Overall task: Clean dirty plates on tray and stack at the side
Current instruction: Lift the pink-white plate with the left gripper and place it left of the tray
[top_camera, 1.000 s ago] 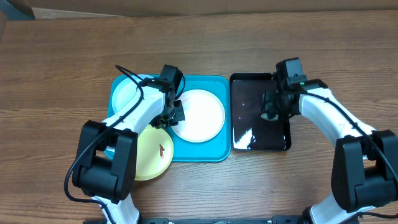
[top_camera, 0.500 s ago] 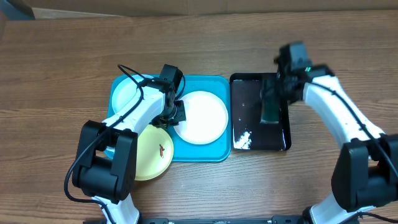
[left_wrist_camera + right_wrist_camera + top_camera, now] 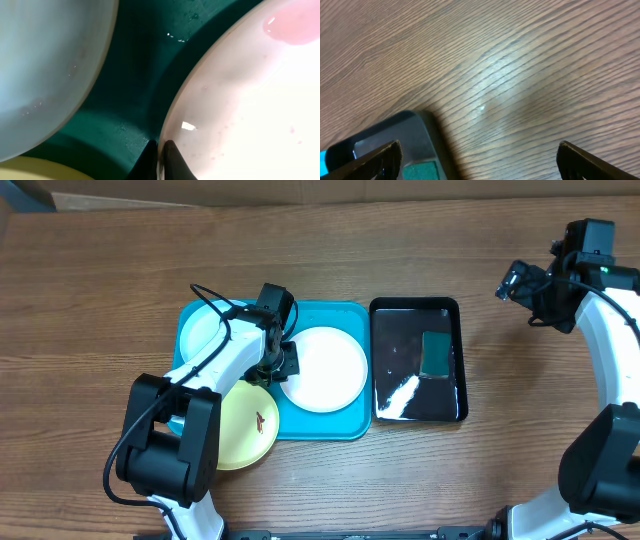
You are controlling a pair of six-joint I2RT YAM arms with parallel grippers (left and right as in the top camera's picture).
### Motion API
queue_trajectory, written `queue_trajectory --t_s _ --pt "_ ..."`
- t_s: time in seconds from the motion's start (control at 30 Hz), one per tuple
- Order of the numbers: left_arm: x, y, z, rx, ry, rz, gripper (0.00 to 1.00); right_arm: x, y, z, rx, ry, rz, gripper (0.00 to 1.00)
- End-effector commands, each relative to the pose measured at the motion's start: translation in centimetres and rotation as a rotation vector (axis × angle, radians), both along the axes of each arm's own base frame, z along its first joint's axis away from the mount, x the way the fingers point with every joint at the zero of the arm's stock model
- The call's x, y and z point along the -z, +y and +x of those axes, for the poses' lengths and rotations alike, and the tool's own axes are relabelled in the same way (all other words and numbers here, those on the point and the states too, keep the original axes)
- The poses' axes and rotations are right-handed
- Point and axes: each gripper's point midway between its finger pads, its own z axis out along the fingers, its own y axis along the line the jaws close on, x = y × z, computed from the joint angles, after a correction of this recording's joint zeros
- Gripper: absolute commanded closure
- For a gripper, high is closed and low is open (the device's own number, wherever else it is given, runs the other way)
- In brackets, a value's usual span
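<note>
The white plate (image 3: 325, 370) is seen lying on the right half of the tray (image 3: 345, 315), and its left rim is pinched by the left gripper (image 3: 277, 368). From the left wrist the claw is shown narrowed right down, the plate's edge caught between the two fingers (image 3: 172, 159), with wet teal tray floor beside it. A strip of tray is left bare between the white plate and the blue plate (image 3: 203, 330), which is set at the tray's back left corner. The yellow plate (image 3: 243, 430) is found at the front left, hanging out over the rim onto the table (image 3: 100, 280); a brown smudge (image 3: 260, 420) is marked on it.

Just beside the tray, on the right, the basin (image 3: 372, 380) is parked, with the sponge (image 3: 436, 353) laid inside towards its right wall. A white streak (image 3: 400, 397) is spotted near the front. Foam or glare, it cannot be told.

The right gripper (image 3: 513, 280) is held over bare wood, well apart from the basin, back and to the right. Its claw is spread wide and nothing is carried. Only a corner of the basin and sponge is caught in its wrist view.
</note>
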Motion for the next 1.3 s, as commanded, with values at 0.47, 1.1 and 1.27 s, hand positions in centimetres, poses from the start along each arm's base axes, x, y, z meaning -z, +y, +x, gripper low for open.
queue_trajectory --t_s 0.47,1.1,1.27 --pt "-8.0 2.2 4.9 0.037 -0.110 -0.015 0.96 -0.8 -0.2 0.3 0.008 -0.023 -0.001 0.00" --pt "-17.2 -4.1 8.3 0.220 -0.361 0.049 0.96 -0.8 -0.2 0.3 0.008 -0.023 -0.001 0.00" --pt "-18.2 -7.0 8.0 0.294 -0.465 0.214 0.96 -0.8 -0.2 0.3 0.008 -0.023 -0.001 0.00"
